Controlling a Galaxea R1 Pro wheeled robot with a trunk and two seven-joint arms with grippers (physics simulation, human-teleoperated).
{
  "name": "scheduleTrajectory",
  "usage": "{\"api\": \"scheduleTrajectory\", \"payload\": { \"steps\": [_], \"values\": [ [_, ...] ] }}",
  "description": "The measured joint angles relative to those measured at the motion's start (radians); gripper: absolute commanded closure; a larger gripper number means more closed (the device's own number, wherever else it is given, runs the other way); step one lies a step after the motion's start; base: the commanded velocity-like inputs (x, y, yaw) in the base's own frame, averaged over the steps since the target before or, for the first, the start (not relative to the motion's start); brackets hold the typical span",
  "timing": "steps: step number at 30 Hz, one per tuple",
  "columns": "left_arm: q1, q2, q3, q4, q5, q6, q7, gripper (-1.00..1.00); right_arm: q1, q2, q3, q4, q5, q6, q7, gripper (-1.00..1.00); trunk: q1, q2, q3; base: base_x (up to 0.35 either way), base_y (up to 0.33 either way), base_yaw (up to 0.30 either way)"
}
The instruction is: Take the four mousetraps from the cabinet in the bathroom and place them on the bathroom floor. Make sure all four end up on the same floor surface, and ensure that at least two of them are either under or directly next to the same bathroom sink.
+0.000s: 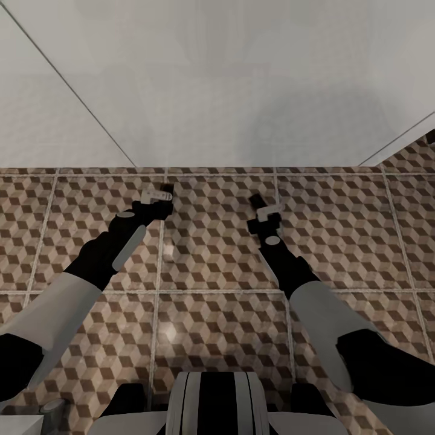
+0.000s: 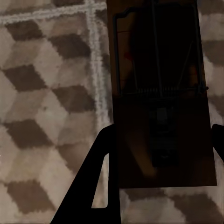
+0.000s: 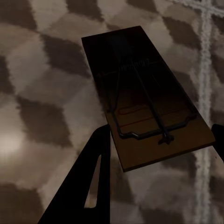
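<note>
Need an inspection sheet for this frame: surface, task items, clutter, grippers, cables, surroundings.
Surface: bathroom floor, cube-pattern tiles with pale grout lines, a few glossy highlights.
Job's things: one mousetrap between the left jaws, another mousetrap between the right jaws; both brown boards with dark wire, held above the tiles. Cabinet: white front straight ahead; sink and the other traps: nothing seen.
Clutter: nothing seen on the tiles ahead.
Grippers: left gripper and right gripper both extended forward over the floor, each shut on a trap.
Cables: nothing seen.
Surroundings: pale white cabinet front meets the floor straight ahead; the robot's own trunk at the head view's bottom edge.
</note>
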Motion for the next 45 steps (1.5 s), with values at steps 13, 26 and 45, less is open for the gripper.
{"api": "scheduleTrajectory", "payload": {
  "steps": [13,26,45],
  "values": [
    [0.0,0.0,0.0,0.037,0.0,-0.001,-0.004,1.0,-0.001,0.014,0.0,-0.001,0.0,0.0,0.0,1.0,0.0,0.0,0.0,0.0,0.0,0.0],
    [0.0,-0.003,0.0,0.08,0.0,-0.006,-0.006,1.0,-0.001,0.015,0.0,-0.002,-0.001,0.0,0.001,1.0,0.0,0.0,0.0,0.0,0.0,0.0],
    [0.0,-0.008,-0.004,0.104,0.0,-0.008,-0.008,1.0,-0.003,0.019,0.0,-0.002,-0.001,0.001,0.002,1.0,0.0,0.0,0.0,0.0,0.0,0.0]
  ]
}}
